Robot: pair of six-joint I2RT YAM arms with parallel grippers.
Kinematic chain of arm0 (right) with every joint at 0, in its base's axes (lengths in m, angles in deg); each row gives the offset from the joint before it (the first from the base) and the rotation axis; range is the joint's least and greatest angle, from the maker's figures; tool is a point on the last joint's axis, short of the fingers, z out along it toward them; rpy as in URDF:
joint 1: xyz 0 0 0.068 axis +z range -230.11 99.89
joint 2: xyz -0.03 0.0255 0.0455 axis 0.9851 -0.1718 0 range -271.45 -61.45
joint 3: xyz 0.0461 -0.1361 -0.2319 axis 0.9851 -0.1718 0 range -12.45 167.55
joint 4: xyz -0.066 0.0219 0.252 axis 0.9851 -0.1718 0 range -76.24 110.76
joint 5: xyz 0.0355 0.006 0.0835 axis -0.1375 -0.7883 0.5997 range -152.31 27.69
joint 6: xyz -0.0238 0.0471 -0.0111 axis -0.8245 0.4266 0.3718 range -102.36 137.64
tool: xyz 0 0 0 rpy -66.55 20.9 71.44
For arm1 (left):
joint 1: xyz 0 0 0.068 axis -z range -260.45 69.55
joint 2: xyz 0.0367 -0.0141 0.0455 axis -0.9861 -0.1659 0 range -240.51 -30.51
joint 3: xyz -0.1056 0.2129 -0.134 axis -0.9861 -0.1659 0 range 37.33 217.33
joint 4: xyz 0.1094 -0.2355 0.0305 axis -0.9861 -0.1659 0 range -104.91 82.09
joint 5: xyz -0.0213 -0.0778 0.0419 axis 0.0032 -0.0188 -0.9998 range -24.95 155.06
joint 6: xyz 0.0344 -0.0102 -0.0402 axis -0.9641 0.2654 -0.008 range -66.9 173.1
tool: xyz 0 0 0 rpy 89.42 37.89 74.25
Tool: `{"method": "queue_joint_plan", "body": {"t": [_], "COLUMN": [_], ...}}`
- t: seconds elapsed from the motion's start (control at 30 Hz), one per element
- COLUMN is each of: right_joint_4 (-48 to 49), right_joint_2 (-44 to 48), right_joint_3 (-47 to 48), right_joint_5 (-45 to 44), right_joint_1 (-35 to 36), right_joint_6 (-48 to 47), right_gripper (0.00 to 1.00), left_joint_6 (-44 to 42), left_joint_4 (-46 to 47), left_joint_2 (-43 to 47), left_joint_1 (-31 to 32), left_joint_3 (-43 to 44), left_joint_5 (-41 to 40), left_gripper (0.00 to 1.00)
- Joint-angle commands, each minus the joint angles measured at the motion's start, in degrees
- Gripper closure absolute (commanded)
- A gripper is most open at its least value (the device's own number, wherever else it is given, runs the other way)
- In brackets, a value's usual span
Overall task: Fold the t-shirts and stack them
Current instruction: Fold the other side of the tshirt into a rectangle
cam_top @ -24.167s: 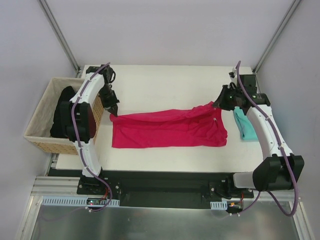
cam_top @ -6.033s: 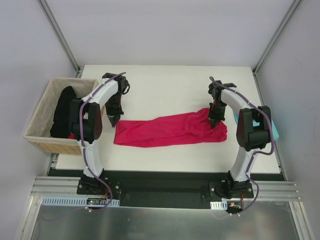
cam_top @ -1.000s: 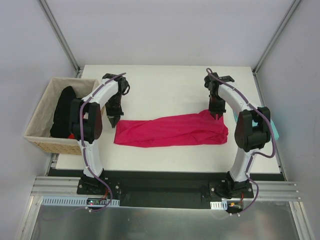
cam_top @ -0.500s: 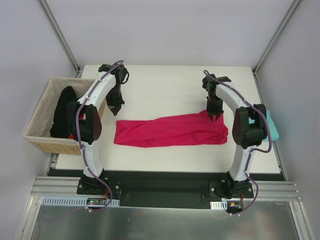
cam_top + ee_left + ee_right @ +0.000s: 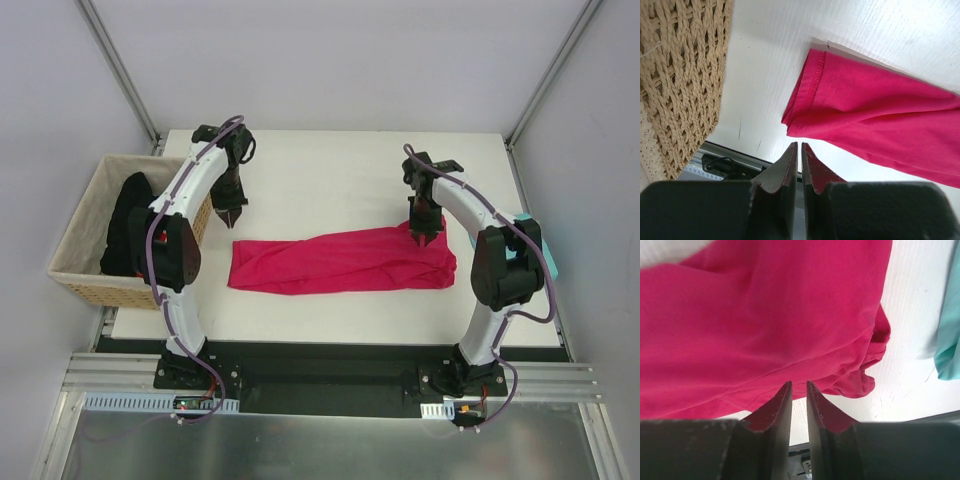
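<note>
Nearest, at the bottom of the overhead frame, both arm bases sat at the near edge of the table [image 5: 330, 320]. Just beyond them, across the middle of the frame, the crimson-pink t-shirt [image 5: 340, 262] lay flat on the white top as a long folded band running left to right.

The left gripper [image 5: 232, 222] hung a little higher in the frame than the band's left end, apart from the cloth. In its wrist view the fingers were pressed almost together with nothing between them: closed and empty.

The right gripper [image 5: 421, 237] stood over the band's upper right edge. Its jaws showed a narrow gap, parted a little, with no cloth between them. Whether the tips touched the fabric, could not tell.

The teal t-shirt [image 5: 545, 255] lay at the right of the frame, mostly hidden behind the right arm and apart from the pink one.

The wicker basket [image 5: 90, 285] sat at the left, beside the table's edge, with dark cloth [image 5: 125, 225] inside.
</note>
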Motion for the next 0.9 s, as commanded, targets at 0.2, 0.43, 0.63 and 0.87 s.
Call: {"method": "queue_joint_plan", "body": {"t": [0.2,0.43,0.63,0.87], "right_joint_4": [0.44,-1.84,-2.55,-3.96], "right_joint_2": [2.35,1.04,-0.02,-1.42], "right_joint_3": [-1.23,3.96,5.10,8.00], "right_joint_5": [2.69,2.87,2.34,3.04], "right_joint_1": [0.04,0.30,0.30,0.39], "right_joint_6": [1.82,1.56,0.86,0.07], "right_gripper": [0.80,0.80,0.80,0.80], "left_joint_6": [-4.05,-5.02,-5.20,-5.29], "left_joint_4": [2.44,3.59,3.85,4.47], "left_joint_2": [-5.05,-9.27,-11.73,-14.37], "left_joint_1": [0.67,1.29,1.29,1.38], "left_joint_3": [-3.40,-3.23,-4.81,-5.87], "left_joint_5": [2.52,1.91,2.35,2.79], "left_gripper": [0.95,0.95,0.92,0.92]}}
